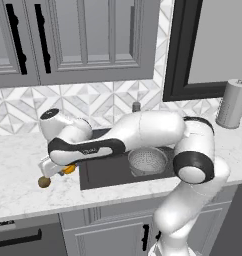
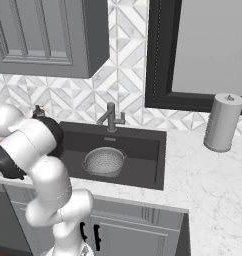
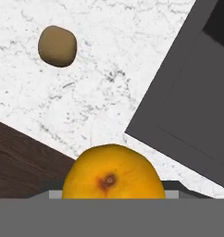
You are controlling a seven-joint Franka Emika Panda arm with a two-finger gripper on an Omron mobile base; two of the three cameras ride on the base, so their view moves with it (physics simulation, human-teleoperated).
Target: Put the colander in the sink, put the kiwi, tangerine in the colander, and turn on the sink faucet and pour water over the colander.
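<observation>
**The arm bends low and far to the left**

The white arm rises from its base and folds over at a big dark elbow joint. From there it runs sideways, far to the left. The last part turns down and ends in the gripper, low and close to the counter. The jaws sit one on each side of the tangerine, which is tucked right up against the hand. The finger tips are hidden, so I cannot tell if they squeeze it.
</observation>
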